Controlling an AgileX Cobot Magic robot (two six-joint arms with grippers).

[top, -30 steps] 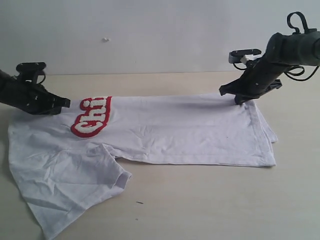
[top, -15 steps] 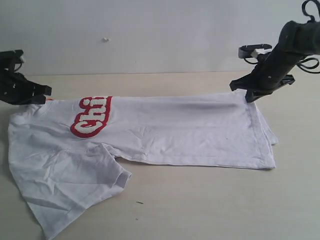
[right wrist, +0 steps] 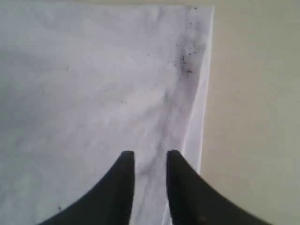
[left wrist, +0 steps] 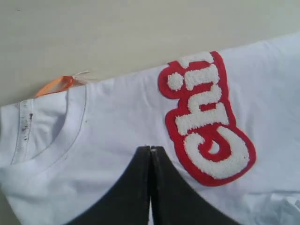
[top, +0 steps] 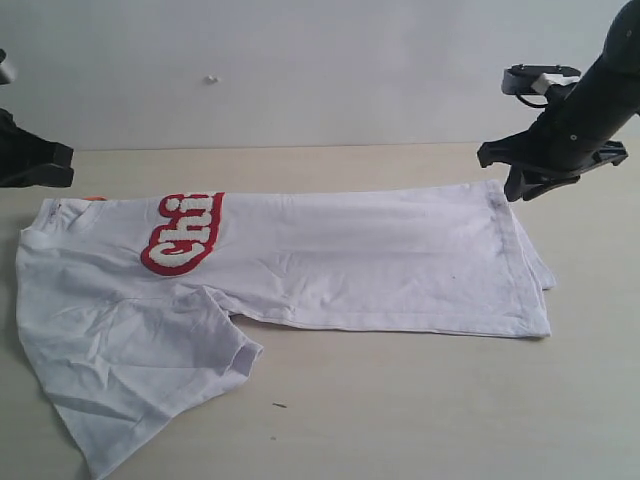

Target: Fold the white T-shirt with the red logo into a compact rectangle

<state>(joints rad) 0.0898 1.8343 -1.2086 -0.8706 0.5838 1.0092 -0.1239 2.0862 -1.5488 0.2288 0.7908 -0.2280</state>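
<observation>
Both tools are empty and clear of the cloth. The left tool (left wrist: 151, 149) hangs over the shoulder by the collar (left wrist: 61, 136) with its jaws pressed together. The right tool (right wrist: 150, 158) hangs over the hem (top: 525, 270) at the other end, with a narrow gap between its jaws and nothing in it.

Nearest on the table (top: 400, 420), one sleeve (top: 150, 380) splays out to the near left, rumpled and unfolded. Behind it the shirt (top: 370, 260) lies as a long flat band, neck to the left and hem to the right. Its far edge looks like a fold, since the logo (top: 183, 232) is cut off there and shows only "Chi". At that far edge, beside the collar, an orange tag (left wrist: 55, 85) pokes out onto the table.

My reading is that the first lengthwise fold is laid and the near side is next. That move calls for both tools to open and come down on the near edge, one at the sleeve or shoulder and one at the hem corner. They would then carry that edge over toward the far fold, so the sleeve ends up tucked inside. The end-to-end folds would follow. The loose sleeve is likely to bunch unless it is taken up cleanly.

No container is in view.
</observation>
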